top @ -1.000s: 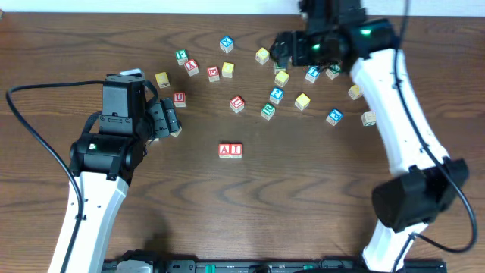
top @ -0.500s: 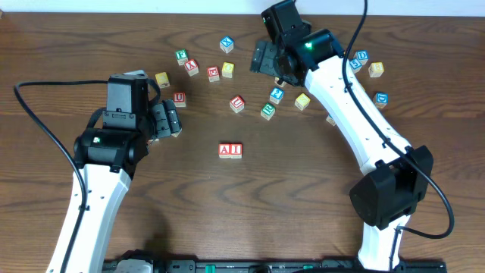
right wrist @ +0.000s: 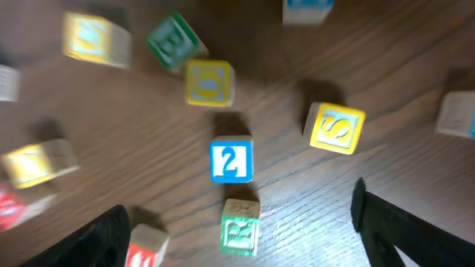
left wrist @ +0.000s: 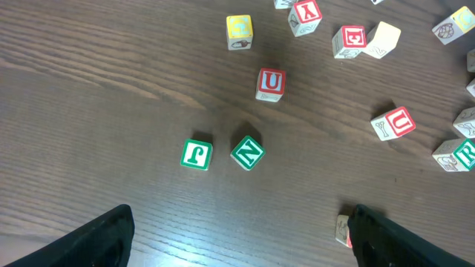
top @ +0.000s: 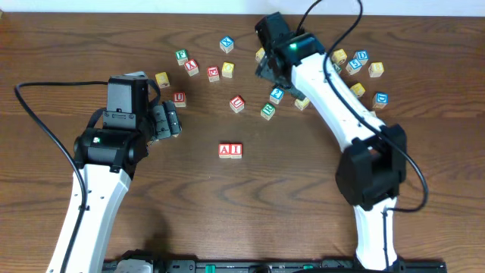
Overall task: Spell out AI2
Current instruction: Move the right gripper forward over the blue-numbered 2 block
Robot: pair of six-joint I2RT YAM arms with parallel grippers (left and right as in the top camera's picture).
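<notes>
The red "A" cube point(top: 225, 149) and red "I" cube point(top: 236, 149) stand side by side at the table's middle. Farther back lies the blue "2" cube point(top: 276, 94), face up. In the right wrist view the "2" cube point(right wrist: 231, 162) sits just ahead of my right gripper point(right wrist: 245, 252), whose jaws stand wide apart and empty above the table. Overhead, the right gripper point(top: 267, 70) hovers just behind the "2". My left gripper point(top: 173, 121) rests open at the left, holding nothing; in the left wrist view the left gripper point(left wrist: 241, 248) frames bare wood.
A green cube point(right wrist: 240, 226) lies between the "2" and my right jaws, and a yellow "S" cube point(right wrist: 336, 126) to its right. Red "U" cubes point(left wrist: 271, 83), green cubes point(left wrist: 247, 152) and a yellow one point(left wrist: 239, 30) lie ahead of the left gripper. More cubes cluster at back right point(top: 361, 55).
The right arm has come down and closer to me, to a spot over the "2" cube. The left arm and the "A" and "I" cubes have stayed put.
</notes>
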